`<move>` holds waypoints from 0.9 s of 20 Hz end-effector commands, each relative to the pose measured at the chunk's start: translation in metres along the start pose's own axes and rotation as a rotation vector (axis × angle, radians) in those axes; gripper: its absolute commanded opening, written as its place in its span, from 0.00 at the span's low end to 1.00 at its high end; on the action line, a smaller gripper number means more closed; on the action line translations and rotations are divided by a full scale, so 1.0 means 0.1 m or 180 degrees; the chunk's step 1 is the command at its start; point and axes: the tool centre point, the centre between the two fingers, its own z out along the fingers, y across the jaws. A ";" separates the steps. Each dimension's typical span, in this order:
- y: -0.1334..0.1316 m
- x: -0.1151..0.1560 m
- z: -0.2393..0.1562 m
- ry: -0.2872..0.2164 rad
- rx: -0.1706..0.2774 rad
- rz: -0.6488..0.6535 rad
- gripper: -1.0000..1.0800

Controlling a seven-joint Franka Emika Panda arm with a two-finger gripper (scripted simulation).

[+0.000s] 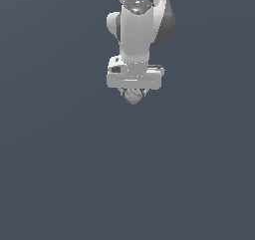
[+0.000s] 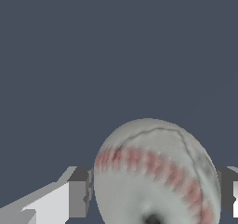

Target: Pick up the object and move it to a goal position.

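The object, a small off-white ball (image 1: 133, 96) with red stitch lines, sits just under the white hand of the arm in the exterior view. In the wrist view the ball (image 2: 153, 172) fills the space between the two fingers, with one grey pad (image 2: 79, 197) against one side and the other pad (image 2: 228, 195) against the opposite side. My gripper (image 1: 133, 92) is shut on the ball. The fingertips show below the hand on each side of the ball in the exterior view.
A plain dark blue-grey surface (image 1: 60, 174) fills the whole background in both views. The arm's white links (image 1: 135, 30) rise above the hand to the frame's upper edge.
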 end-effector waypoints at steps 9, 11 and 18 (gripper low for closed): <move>0.23 -0.30 -0.61 0.0005 0.0001 -0.0001 0.00; 0.26 -0.33 -0.68 0.0005 0.0001 -0.0001 0.00; 0.28 -0.36 -0.76 0.0005 -0.0001 -0.0001 0.00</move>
